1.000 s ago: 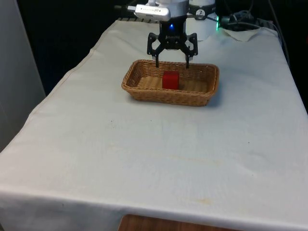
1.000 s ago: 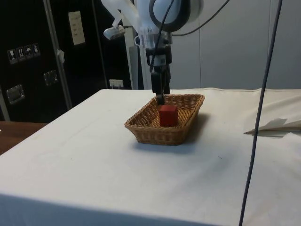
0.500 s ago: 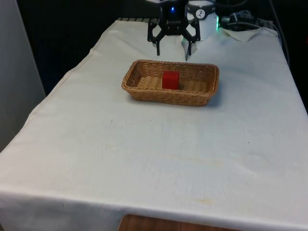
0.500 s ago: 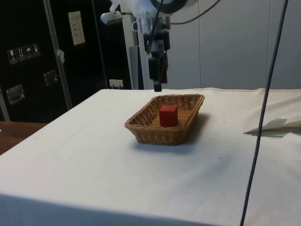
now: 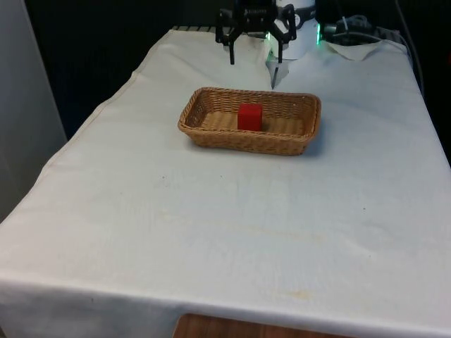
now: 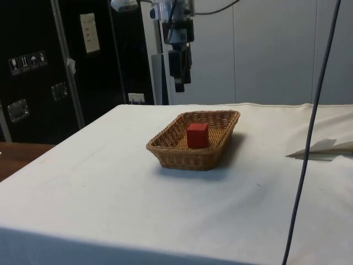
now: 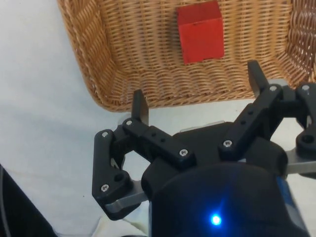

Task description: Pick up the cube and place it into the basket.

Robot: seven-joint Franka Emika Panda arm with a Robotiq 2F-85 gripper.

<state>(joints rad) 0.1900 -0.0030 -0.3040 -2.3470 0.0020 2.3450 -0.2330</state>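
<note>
One red cube (image 5: 249, 117) sits upright in the single wicker basket (image 5: 201, 128), below the gripper (image 5: 255, 54), whose fingers hang spread and empty. The basket's long axis runs across the front view. Side view: the gripper (image 6: 179, 87) hovers above the basket, well clear of the cube (image 6: 197, 135). Wrist view: one cube (image 7: 200, 33), beyond both fingertips (image 7: 140, 104).

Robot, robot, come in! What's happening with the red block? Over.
Gripper open, empty, high above the basket. Red cube sitting inside basket, upright. Nothing in the way.
</note>
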